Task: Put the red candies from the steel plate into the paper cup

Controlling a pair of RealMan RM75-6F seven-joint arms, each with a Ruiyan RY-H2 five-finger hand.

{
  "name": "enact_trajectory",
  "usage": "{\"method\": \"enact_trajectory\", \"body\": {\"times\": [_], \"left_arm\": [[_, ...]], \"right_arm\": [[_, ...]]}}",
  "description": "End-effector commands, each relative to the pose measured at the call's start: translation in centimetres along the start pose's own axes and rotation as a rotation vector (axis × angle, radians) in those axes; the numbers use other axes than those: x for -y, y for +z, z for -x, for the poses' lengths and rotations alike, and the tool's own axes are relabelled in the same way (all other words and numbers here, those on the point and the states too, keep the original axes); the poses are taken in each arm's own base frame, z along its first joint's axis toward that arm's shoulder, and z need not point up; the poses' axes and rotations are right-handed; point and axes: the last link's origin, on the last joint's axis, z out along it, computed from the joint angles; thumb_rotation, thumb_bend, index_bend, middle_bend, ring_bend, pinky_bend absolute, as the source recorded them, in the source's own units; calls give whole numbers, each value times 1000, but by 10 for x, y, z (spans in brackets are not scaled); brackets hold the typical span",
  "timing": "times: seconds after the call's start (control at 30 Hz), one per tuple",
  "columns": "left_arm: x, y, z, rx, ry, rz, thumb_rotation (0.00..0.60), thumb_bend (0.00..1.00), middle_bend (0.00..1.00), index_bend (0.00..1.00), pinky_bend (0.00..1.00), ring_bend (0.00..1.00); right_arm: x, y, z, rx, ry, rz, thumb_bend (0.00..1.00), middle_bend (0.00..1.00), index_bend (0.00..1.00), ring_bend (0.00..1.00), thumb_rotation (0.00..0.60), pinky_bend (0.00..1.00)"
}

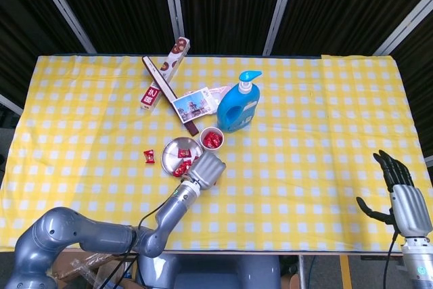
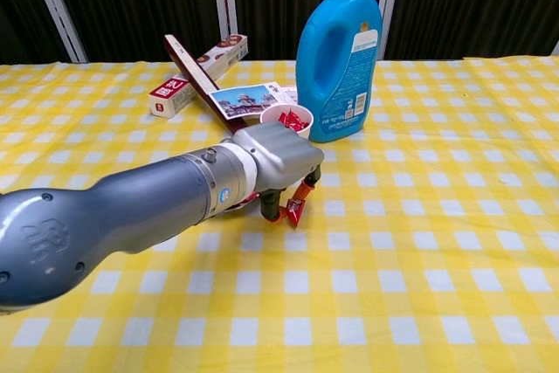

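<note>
Behind my left hand (image 1: 208, 168) the paper cup (image 1: 212, 138), steel plate (image 1: 175, 148) and blue bottle (image 1: 238, 106) crowd together; counter (image 1: 318, 140) toward my right hand (image 1: 399, 197) lies open.

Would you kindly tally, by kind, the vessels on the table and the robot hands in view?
Blue pump bottle: 1
Paper cup: 1
Steel plate: 1
Robot hands: 2, left hand and right hand
Total: 5
</note>
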Motion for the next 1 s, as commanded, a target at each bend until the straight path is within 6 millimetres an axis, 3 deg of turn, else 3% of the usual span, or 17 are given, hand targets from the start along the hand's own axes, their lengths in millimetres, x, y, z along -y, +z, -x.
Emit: {"method": "enact_trajectory", "body": {"times": [0.03, 0.27, 0.47, 0.7, 0.9, 1.0], "left_arm": [[3, -5, -9, -34, -16, 0, 600, 417, 1000, 523, 1000, 1000], [18, -18, -47, -150, -72, -7, 600, 416, 1000, 523, 1000, 1000], [44, -17, -70, -204, -88, -70, 600, 416, 1000, 518, 1000, 1000], [66, -5, -69, -181, -87, -134, 600, 415, 1000, 506, 1000, 1000], [74, 10, -59, -140, -92, -167, 600, 411, 1000, 501, 1000, 1000], [74, 16, -54, -127, -91, -175, 600, 364, 995, 471, 1000, 1000]], "right_arm": [[0, 0, 0, 0, 0, 0, 336, 0, 0, 0, 600, 0], [0, 0, 0, -2, -2, 0, 336, 0, 0, 0, 600, 0], [0, 0, 0, -2, -2, 2, 336, 0, 0, 0, 600, 0], [0, 0, 0, -1, 3, 2, 336, 0, 0, 0, 600, 0], [0, 1, 0, 1, 7, 4, 337, 0, 0, 0, 600, 0], [0, 1, -1, 2, 9, 5, 336, 0, 0, 0, 600, 0]]}}
